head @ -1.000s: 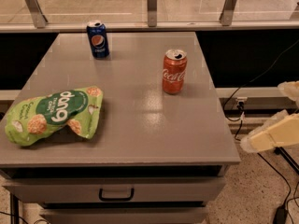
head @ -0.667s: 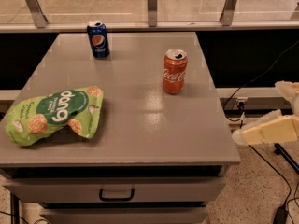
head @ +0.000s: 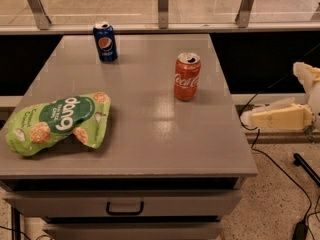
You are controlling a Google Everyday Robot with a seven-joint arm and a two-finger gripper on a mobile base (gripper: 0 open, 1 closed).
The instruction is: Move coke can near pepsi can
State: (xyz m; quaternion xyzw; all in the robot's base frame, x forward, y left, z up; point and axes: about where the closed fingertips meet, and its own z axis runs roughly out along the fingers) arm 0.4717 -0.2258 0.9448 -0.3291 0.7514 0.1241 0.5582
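Note:
The red-orange coke can (head: 187, 77) stands upright on the right half of the grey table (head: 150, 144). The dark blue pepsi can (head: 105, 42) stands upright near the table's far left. My gripper (head: 275, 95) hangs off the table's right edge, to the right of the coke can and a little lower in the picture. Its cream fingers (head: 277, 117) stand apart and hold nothing. It touches neither can.
A green snack bag (head: 57, 122) lies on the table's front left. A drawer with a handle (head: 125, 208) is under the tabletop. A railing with posts (head: 163, 4) runs behind the table. Cables (head: 280, 169) lie on the floor at the right.
My gripper has risen and shifted a little left toward the table's right edge. The cans and the bag have not moved.

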